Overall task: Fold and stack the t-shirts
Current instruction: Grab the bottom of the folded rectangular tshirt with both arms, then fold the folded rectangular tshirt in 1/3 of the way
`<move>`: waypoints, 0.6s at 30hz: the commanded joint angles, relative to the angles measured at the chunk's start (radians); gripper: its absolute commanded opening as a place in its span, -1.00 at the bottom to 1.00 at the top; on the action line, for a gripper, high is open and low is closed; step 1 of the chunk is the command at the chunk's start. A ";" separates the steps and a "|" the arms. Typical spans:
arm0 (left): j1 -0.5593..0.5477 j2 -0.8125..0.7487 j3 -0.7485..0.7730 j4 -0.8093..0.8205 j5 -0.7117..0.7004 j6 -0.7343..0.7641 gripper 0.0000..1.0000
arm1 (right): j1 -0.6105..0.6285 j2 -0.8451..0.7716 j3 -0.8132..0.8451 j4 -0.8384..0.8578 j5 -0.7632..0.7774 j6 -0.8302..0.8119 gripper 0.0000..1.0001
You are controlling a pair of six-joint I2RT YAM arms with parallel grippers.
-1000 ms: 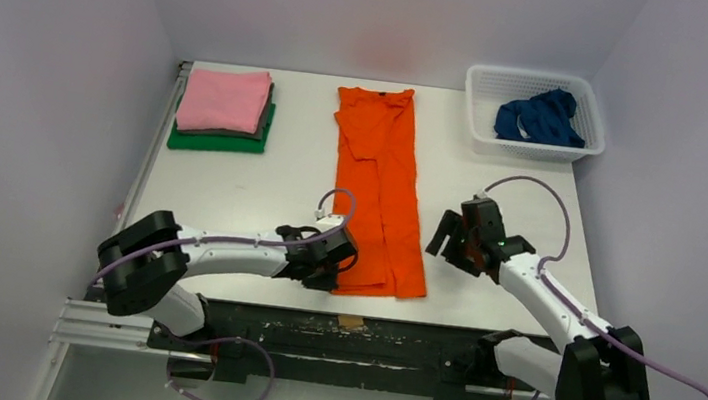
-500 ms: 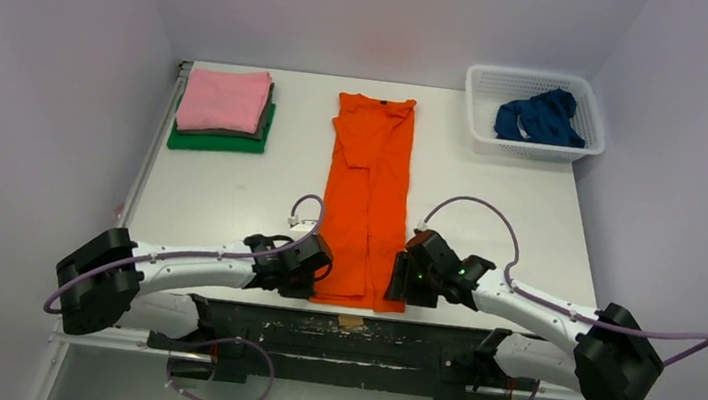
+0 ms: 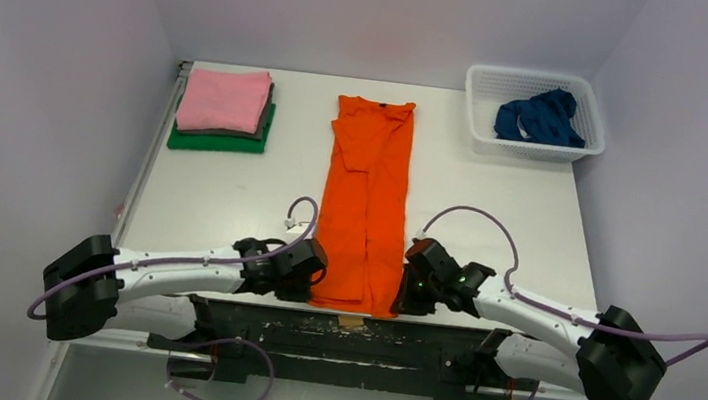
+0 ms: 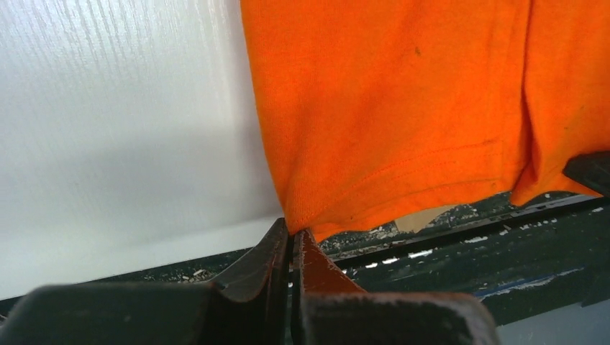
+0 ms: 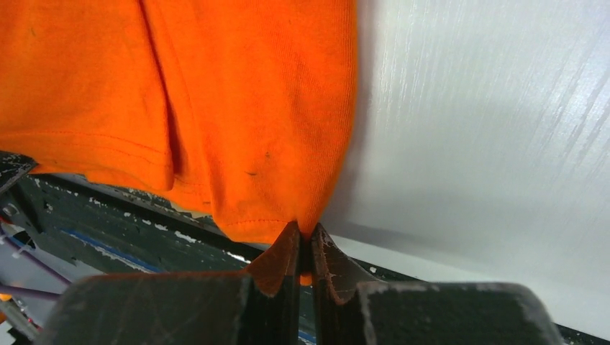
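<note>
The white tabletop [image 3: 230, 196] is carrying everything. The orange shirt [image 3: 364, 211] is lying in the middle of the top view as a long strip. Its sides are folded in and its bottom edge is reaching the near edge. At the upper left, the pink shirt [image 3: 223, 100] is sitting on the grey shirt [image 3: 227, 132] and the green shirt [image 3: 221, 143]. All three are folded, so they look done. At the upper right, the basket [image 3: 527, 150] is holding the blue shirt [image 3: 540, 119], bunched up and waiting. The left hand [image 4: 290, 233] is pinching the strip's lower left corner, squeezed tight on the cloth. The right hand [image 5: 306, 238] is pinching the lower right corner the same way. I think the orange one is needing its fold across, then stacking, then the blue one.
</note>
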 commanded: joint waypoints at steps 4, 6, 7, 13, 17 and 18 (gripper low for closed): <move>0.038 -0.066 0.132 -0.007 -0.022 0.122 -1.00 | 0.005 -0.011 0.170 -0.046 0.145 -0.057 -0.91; 0.089 -0.026 0.193 -0.035 -0.030 0.147 -1.00 | -0.010 0.025 0.245 -0.057 0.190 -0.098 -0.91; 0.127 -0.006 0.219 -0.036 -0.011 0.169 -1.00 | -0.023 0.045 0.277 -0.056 0.196 -0.117 -0.91; 0.293 0.126 0.381 -0.008 0.042 0.286 -1.00 | -0.188 0.186 0.437 0.019 0.137 -0.206 -0.91; 0.383 0.250 0.513 -0.017 0.074 0.341 -1.00 | -0.255 0.302 0.555 0.038 0.124 -0.252 -0.91; 0.406 0.285 0.553 -0.020 0.083 0.351 -1.00 | -0.275 0.332 0.580 0.045 0.111 -0.263 -0.92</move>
